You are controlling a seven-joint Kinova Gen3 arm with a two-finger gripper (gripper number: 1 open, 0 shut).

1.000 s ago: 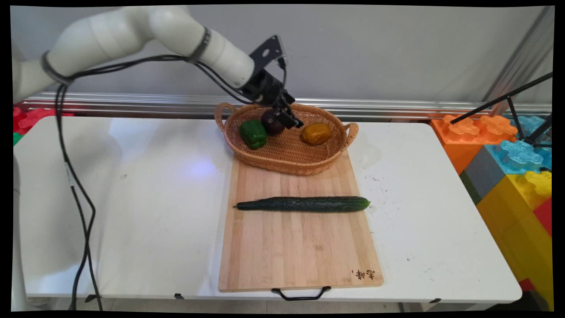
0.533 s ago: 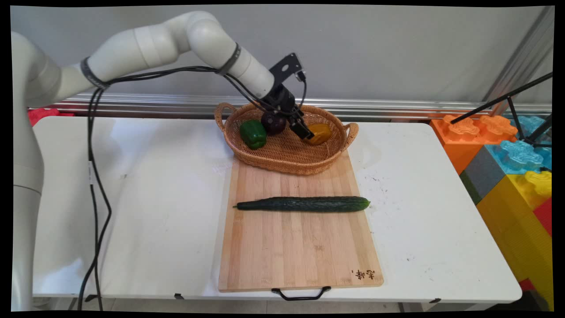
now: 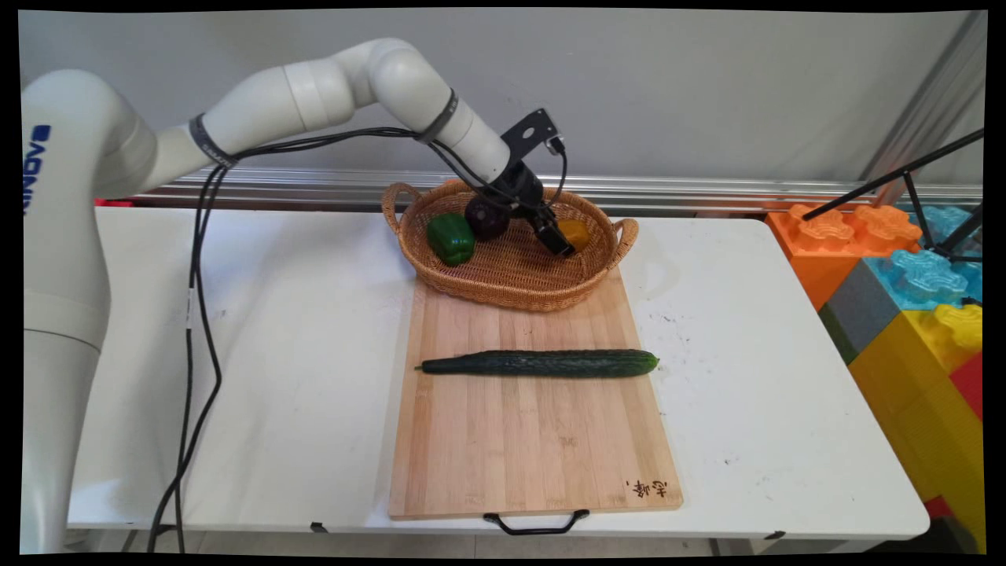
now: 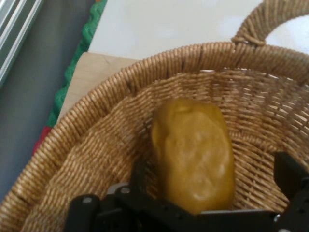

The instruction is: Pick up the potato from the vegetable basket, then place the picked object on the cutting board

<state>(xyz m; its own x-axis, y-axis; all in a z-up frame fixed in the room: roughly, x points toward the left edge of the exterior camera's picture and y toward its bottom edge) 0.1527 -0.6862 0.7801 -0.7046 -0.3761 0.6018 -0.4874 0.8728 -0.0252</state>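
Potato (image 4: 195,152), yellow-brown: one. It lies on the floor of the wicker basket (image 3: 503,279), toward the basket's right-hand handle in the main view.

Gripper (image 3: 559,242), black, two fingers: one. It is lowered inside the basket, directly at the potato. In the hand view the fingers stand spread, one on each side of the potato, which lies between them; whether they touch it cannot be told. Nothing is lifted clear of the basket floor.

Wicker basket, oval, with two loop handles: one. It sits at the far end of the cutting board (image 3: 534,440), its front part resting on the board. It holds three items in all.

Green bell pepper (image 3: 450,237): one, at the basket's left side.

Dark purple round vegetable (image 3: 485,218): one, in the basket between the pepper and the gripper, just beside the pepper.

Cucumber (image 3: 541,362), long and dark green: one. It lies crosswise on the cutting board, in front of the basket and apart from it.

Cutting board, wooden, with a black handle at its near edge: one, lying on the white table (image 3: 299,377).

Large coloured building blocks (image 3: 904,291): a stack, well to the right of the basket, beyond the table's edge.
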